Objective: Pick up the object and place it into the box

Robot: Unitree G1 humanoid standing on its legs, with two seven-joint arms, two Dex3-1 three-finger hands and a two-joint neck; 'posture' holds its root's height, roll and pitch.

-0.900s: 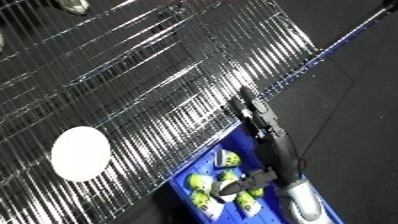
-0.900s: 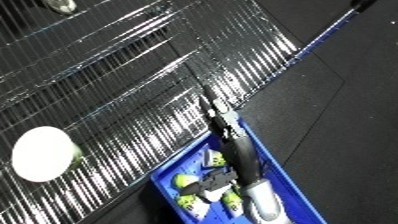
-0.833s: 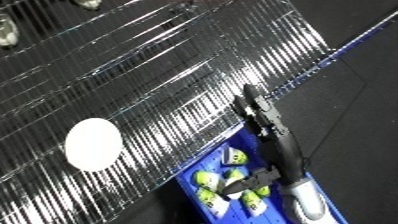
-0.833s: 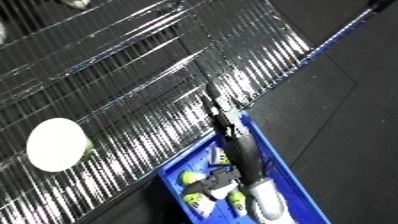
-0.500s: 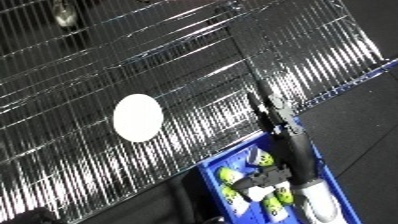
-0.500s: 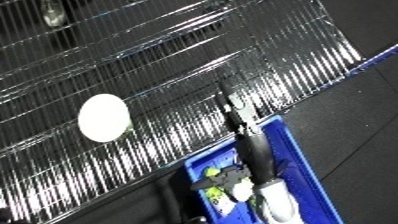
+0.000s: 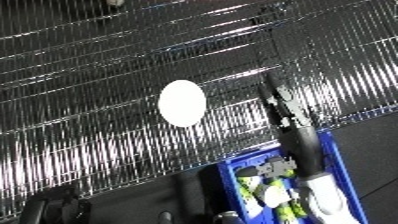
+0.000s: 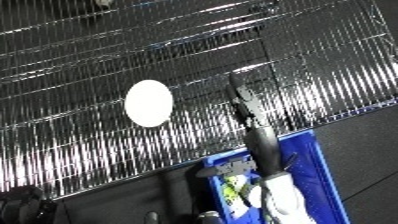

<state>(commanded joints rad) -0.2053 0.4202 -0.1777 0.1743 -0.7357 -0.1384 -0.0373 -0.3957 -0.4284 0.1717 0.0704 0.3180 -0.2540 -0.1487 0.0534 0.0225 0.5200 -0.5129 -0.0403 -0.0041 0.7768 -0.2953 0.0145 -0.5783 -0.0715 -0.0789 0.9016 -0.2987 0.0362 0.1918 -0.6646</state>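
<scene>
White object [image 7: 182, 103] on wire shelf [image 7: 89, 75], unlabelled

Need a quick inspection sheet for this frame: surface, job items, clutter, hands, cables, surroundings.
Surface: shiny wire-grid shelf, tilted in view.
Job's things: white oval object lying on the grid; blue bin at the shelf's lower edge, holding white and yellow-green items.
Clutter: nothing seen.
Hands: right hand stretched out over the grid, right of the object, apart from it, fingers unclear; left not in view.
Cables: nothing seen.
Surroundings: dark floor.
</scene>
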